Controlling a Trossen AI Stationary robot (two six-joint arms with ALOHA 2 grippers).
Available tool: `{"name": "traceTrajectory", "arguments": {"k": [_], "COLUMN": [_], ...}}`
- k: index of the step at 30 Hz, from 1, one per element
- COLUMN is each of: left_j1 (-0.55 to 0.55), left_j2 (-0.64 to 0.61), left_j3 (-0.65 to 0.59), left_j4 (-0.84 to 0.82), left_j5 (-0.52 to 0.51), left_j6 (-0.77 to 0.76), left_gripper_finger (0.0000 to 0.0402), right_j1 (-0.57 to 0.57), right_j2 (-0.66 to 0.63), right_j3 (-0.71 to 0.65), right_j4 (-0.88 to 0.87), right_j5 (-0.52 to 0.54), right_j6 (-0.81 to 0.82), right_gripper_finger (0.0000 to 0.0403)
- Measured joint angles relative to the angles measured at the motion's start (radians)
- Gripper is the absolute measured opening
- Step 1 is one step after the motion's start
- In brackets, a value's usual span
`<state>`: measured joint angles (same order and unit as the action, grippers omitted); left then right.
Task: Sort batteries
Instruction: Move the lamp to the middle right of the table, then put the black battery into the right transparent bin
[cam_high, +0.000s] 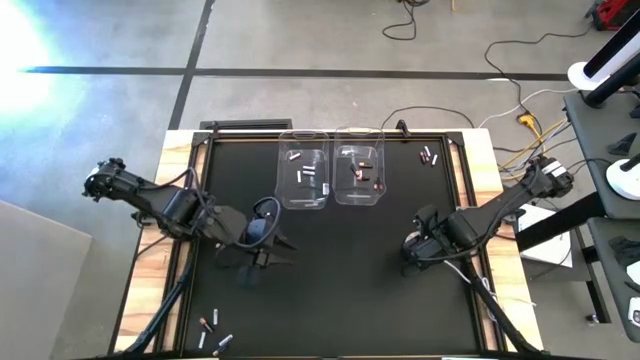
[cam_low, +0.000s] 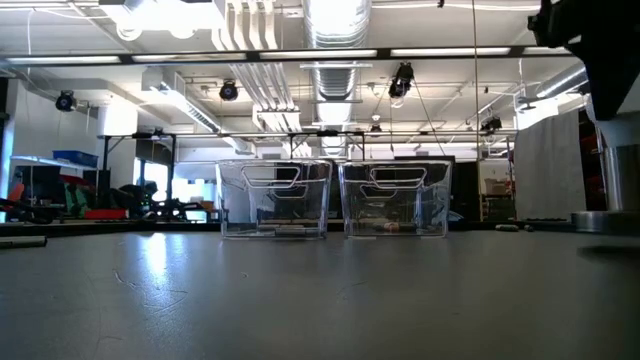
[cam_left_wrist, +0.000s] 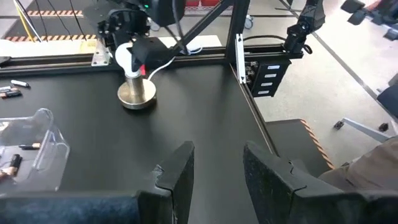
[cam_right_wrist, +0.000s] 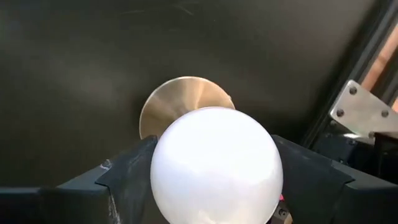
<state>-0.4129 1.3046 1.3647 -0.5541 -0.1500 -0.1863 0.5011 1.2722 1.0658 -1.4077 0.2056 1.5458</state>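
Two clear bins (cam_high: 303, 178) (cam_high: 360, 175) stand side by side at the table's far middle, each with a few batteries (cam_high: 308, 175) inside. Loose batteries lie near the near-left corner (cam_high: 212, 335) and the far-right corner (cam_high: 430, 155). My left gripper (cam_left_wrist: 217, 177) is open at the table's left middle (cam_high: 268, 250), near side of the bins, with nothing between its fingers. My right gripper (cam_right_wrist: 214, 168) is at the right middle (cam_high: 413, 250), over a round metal disc with a white ball on top (cam_left_wrist: 137, 93). My right gripper has the white ball (cam_right_wrist: 214, 143) of the metal disc between its two fingers (cam_right_wrist: 127, 177), one on each side. It comes from above, pointing down. The brass disc (cam_right_wrist: 180, 99) is held a little above the table under the ball.
The black mat (cam_high: 340, 290) is bare between the two arms and on the near side. A raised black frame (cam_left_wrist: 239, 56) runs along the table's edges. The right-hand bin (cam_left_wrist: 37, 146) shows in the left wrist view, with loose batteries (cam_left_wrist: 12, 88) beyond it.
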Motion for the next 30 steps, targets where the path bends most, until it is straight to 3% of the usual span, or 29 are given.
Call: {"name": "traceTrajectory", "arguments": {"k": [6,13,19,23,30], "left_j1": [-0.010,-0.009,-0.009,-0.009,-0.009], "left_j2": [0.000,0.000,-0.008,-0.011,-0.011], "left_j3": [0.000,0.000,0.000,0.000,0.000], "left_j4": [-0.003,-0.002,0.006,0.007,-0.005], "left_j5": [0.000,0.000,0.001,0.002,0.002], "left_j6": [-0.015,-0.015,-0.055,-0.079,-0.086], "left_gripper_finger": [0.0119,0.0119,0.0119,0.0119,0.0119], "right_j1": [0.000,0.000,-0.033,-0.139,-0.464], "right_j2": [-0.002,-0.002,-0.002,-0.008,-0.015], "right_j3": [-0.009,0.112,0.214,0.224,0.207], "right_j4": [0.004,-0.001,-0.030,-0.049,-0.037], "right_j5": [-0.030,-0.029,0.073,0.130,0.075], "right_j6": [0.011,0.002,-0.001,-0.046,-0.292], "right_gripper_finger": [0.0290,0.0333,0.0364,0.0364,0.0363]}}
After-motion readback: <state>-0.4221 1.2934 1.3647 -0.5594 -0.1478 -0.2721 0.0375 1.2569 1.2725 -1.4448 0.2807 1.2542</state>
